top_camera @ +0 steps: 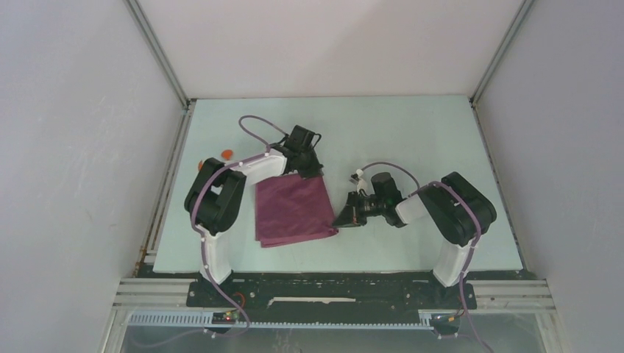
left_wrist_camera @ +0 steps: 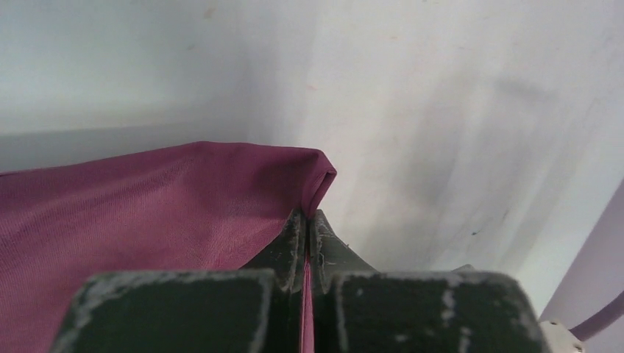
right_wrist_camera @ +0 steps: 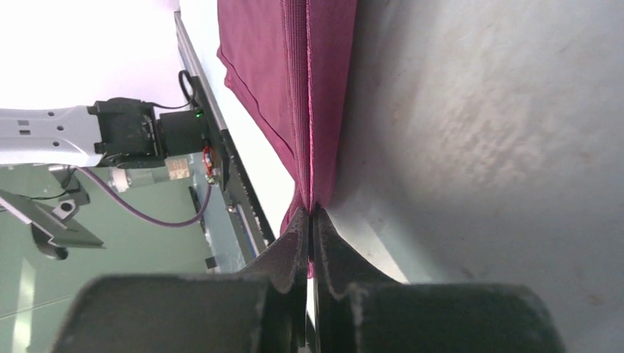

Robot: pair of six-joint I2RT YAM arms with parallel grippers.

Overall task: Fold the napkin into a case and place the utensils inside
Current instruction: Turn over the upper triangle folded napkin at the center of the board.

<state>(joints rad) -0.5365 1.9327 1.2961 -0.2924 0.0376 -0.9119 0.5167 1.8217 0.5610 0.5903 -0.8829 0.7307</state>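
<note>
left pincer (left_wrist_camera: 307,215) nips napkin (left_wrist_camera: 147,213) corner | right pincer (right_wrist_camera: 310,212) nips edge | overhead only: orange utensils (top_camera: 228,154)

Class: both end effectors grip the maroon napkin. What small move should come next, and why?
Probably carry the pinched right edge leftward over the napkin. The left end effector is shut on its far right corner, the right end effector on the near one, and it is not yet folded narrow.

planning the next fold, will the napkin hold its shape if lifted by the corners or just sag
Probably floppy: the napkin is thin cloth that creases sharply where it is pinched. Likely light, being so thin. Its slight sheen suggests it could slip.
</note>
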